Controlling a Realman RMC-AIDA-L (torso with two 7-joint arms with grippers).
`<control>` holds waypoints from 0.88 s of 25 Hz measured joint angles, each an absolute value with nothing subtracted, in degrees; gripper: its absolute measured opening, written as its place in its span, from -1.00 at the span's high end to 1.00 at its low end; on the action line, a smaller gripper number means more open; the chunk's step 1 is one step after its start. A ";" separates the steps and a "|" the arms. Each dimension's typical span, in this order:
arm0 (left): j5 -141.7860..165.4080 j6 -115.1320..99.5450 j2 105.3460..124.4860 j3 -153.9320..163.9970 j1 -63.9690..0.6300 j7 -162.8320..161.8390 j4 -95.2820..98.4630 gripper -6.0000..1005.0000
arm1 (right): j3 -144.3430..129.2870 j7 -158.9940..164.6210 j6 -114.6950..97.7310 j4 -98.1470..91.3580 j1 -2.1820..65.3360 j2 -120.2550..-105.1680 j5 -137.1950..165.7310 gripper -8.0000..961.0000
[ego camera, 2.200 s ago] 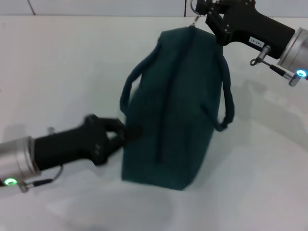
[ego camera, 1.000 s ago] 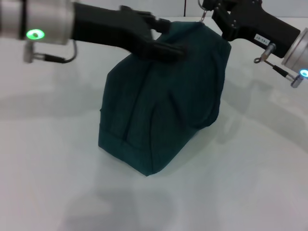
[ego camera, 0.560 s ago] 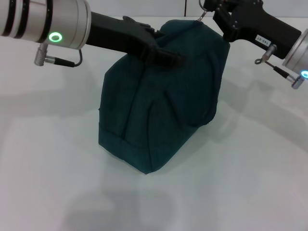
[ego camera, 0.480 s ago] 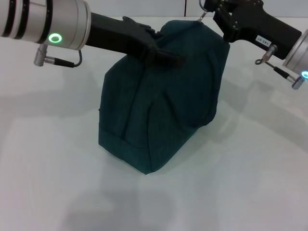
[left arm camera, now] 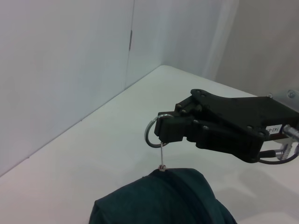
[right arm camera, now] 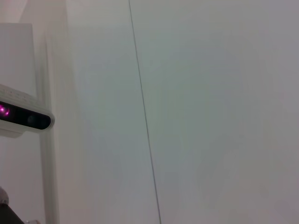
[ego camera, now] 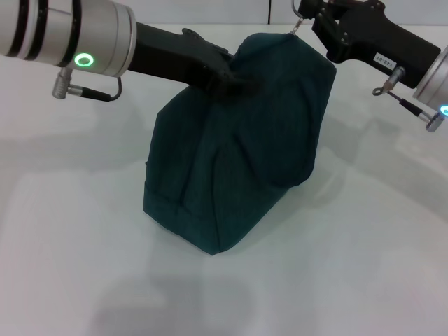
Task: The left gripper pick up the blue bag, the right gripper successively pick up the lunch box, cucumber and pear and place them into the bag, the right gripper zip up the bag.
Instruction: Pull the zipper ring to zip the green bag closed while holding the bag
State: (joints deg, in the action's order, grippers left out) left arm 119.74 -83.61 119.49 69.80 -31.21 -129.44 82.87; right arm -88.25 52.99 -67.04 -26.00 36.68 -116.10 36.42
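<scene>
the bag looks zipped, almost finished

the blue bag point(ego camera: 238, 147) stands in the middle of the white table point(ego camera: 84, 231). it leans a bit and bulges like it is full. no lunch box, cucumber or pear can be seen anywhere on the table, so my guess is they are already inside, though nothing shows the inside. the top looks closed, and the zip line runs up to the far right corner of the bag, so the zipping looks done or nearly done. what is left seems to be only letting go and moving the arms away.

the right gripper point(ego camera: 306, 19) is at the far right top corner of the bag, just above it. in the left wrist view, the right gripper point(left arm camera: 163, 132) has its tips pressed together on the ring zip pull point(left arm camera: 153, 133). the ring hangs from the tips, and a thin link goes down from it to the corner of the bag point(left arm camera: 163, 198), so the bag is right under this gripper.

the left gripper point(ego camera: 234, 78) comes in from the far left and sits on the top of the bag, on its left side. its tips are partly open and rest on the fabric there, pressing on the bag. the bag spreads out below and to the right of it
</scene>
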 joint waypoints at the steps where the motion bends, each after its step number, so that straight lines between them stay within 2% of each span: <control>1: 119.74 -83.61 119.48 69.83 -31.23 -129.43 82.85 0.26 | -88.21 52.99 -67.06 -26.00 36.62 -116.09 36.42 0.85; 4: 119.63 -83.61 119.47 69.85 -31.25 -129.43 82.84 0.46 | -88.04 53.01 -66.90 -25.97 36.09 -116.10 36.38 0.85; 11: 115.91 -83.62 119.47 69.58 -30.77 -128.17 82.96 0.67 | -87.79 53.72 -63.02 -20.17 35.09 -116.07 34.10 0.84; 22: 114.27 -83.61 119.53 69.19 -30.26 -126.57 82.03 0.84 | -88.42 54.40 -60.12 -16.45 34.95 -116.09 33.32 0.83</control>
State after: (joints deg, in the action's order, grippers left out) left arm 114.27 -83.61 119.53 69.19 -30.26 -126.57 82.03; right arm -88.42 54.40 -60.12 -16.45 34.95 -116.09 33.32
